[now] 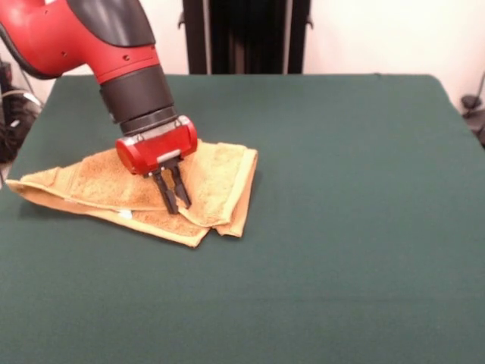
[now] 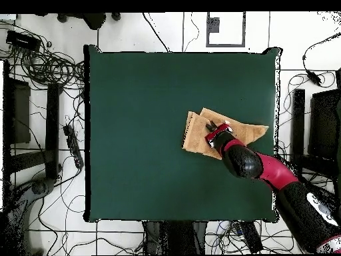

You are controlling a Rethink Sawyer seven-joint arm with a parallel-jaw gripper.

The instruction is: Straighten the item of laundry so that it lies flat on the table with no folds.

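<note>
The orange-tan towel (image 1: 221,173) lies crumpled and folded over itself on the left part of the dark green table (image 1: 348,227), one corner stretching to the table's left edge. My gripper (image 1: 178,205) points down onto the middle of the towel, its jaws close together and pinching a fold of cloth. In the overhead view the towel (image 2: 195,135) lies at the right side of the table (image 2: 133,133), with the gripper (image 2: 210,126) over its middle. The arm hides part of the towel.
The red and black arm (image 1: 114,53) reaches in from the top left in the front view. Cables and equipment (image 2: 40,60) lie on the floor around the table.
</note>
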